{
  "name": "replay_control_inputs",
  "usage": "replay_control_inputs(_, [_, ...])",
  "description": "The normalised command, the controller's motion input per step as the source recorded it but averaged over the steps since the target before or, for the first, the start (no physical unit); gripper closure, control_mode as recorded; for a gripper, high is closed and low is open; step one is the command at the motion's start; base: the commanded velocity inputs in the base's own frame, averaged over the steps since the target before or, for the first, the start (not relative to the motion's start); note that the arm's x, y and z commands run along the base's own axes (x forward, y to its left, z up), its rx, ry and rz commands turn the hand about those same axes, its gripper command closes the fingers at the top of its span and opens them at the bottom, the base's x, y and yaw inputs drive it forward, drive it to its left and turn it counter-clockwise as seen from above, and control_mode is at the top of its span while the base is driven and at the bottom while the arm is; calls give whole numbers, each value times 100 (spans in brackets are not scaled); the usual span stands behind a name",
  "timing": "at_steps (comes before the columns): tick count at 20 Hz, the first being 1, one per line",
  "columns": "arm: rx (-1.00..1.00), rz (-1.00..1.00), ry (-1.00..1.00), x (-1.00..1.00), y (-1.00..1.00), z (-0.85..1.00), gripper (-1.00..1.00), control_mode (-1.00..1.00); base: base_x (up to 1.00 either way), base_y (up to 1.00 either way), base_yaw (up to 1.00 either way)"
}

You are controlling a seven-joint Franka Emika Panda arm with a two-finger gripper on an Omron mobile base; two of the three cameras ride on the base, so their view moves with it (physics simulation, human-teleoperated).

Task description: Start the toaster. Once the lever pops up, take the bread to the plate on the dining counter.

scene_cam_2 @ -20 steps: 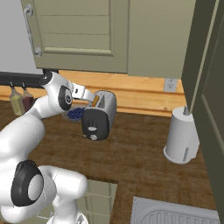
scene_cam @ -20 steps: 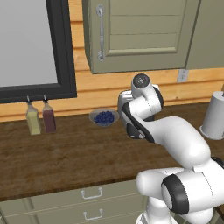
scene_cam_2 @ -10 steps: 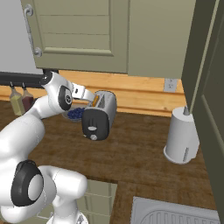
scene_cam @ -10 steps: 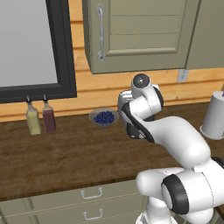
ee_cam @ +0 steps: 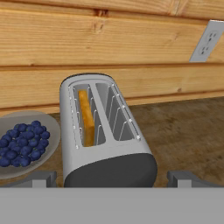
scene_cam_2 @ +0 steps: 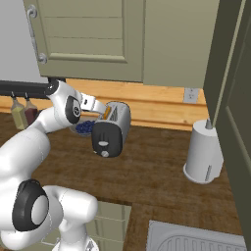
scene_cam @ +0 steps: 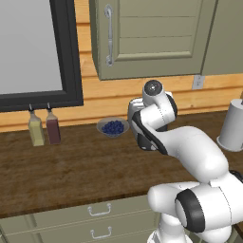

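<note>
fingers spread wide above the toaster, bread down in its slot

the toaster point(scene_cam_2: 112, 128) stands on the wooden counter point(scene_cam_2: 162, 181) close to the plank back wall, its dark end panel with the small pale knob point(scene_cam_2: 104, 153) turned toward the near edge. in the hand view the toaster point(ee_cam: 101, 134) shows both slots from above; the bread point(ee_cam: 86, 117) sits edge-up in the left slot, golden crust visible, sunk below the rim. the right slot holds only bare wire guides.

the fingers point(ee_cam: 39, 179) are released, spread to either side of the toaster's near end, grasping nothing; whether they touch the shell cannot be told. in the right base view the hand reaches in from the left, just above the toaster's far top.

a small bowl of blueberries point(ee_cam: 19, 141) sits just beside the toaster on its left, seen also in the left base view point(scene_cam: 113, 127). two bottles point(scene_cam: 43, 130) stand at the far left against the wall. a tall grey cylinder point(scene_cam_2: 203, 152) stands well to the right of the toaster, near a wall outlet point(scene_cam_2: 190, 94). green-grey cupboards point(scene_cam_2: 98, 39) hang above.
</note>
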Motion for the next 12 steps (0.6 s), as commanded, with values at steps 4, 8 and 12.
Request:
replay_control_inputs(4, [0, 0, 0, 0, 0, 0, -100, -100, 0, 0, 0])
replay_control_inputs(8, [0, 0, 0, 0, 0, 0, -100, -100, 0, 0, 0])
replay_control_inputs(12, [0, 0, 0, 0, 0, 0, -100, -100, 0, 0, 0])
